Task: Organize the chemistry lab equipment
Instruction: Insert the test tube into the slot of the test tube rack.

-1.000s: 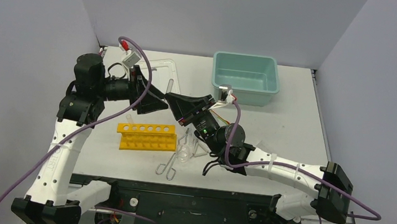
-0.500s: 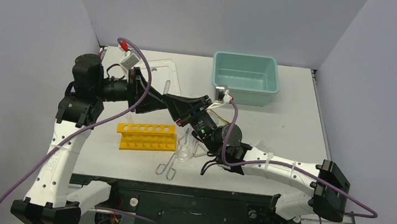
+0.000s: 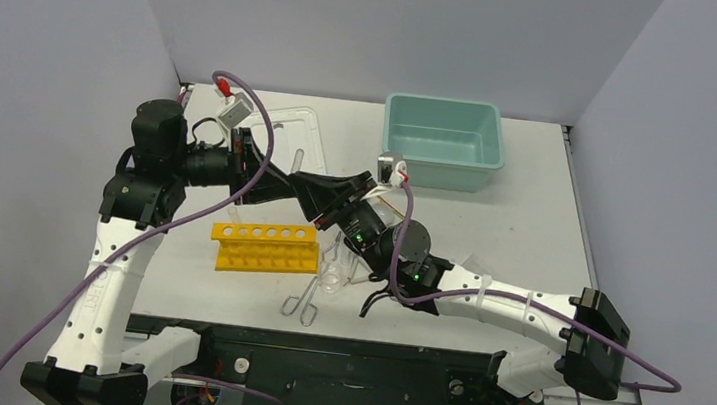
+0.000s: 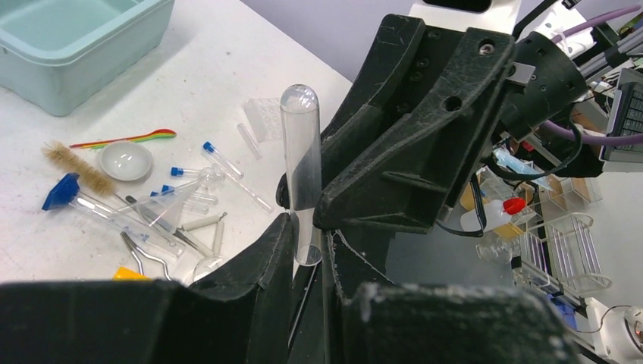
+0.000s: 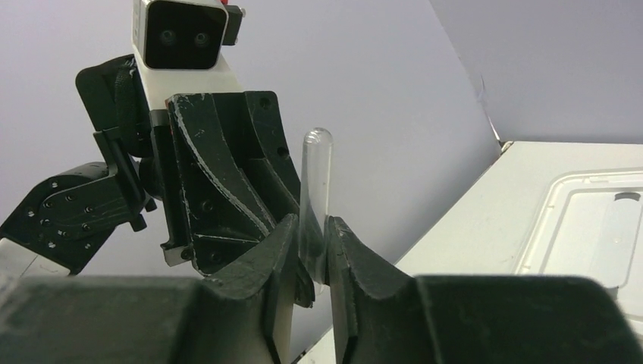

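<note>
Glass tube (image 4: 301, 152) held off the table (image 3: 535, 211), just far of the right end of the yellow rack (image 3: 265, 248). We note left jaws closed on it; right jaws opening around the same tube from the opposite side.

On the table (image 3: 533, 221), the tub (image 3: 441, 149) sits at the far edge, right of the lid (image 3: 292, 123); the rack (image 3: 266, 250) lies nearer, tongs (image 3: 301, 302) before its right end, and behind it a tube (image 4: 301, 152) is clamped in left gripper (image 4: 307, 235), right gripper (image 5: 313, 227) opening around it.
</note>
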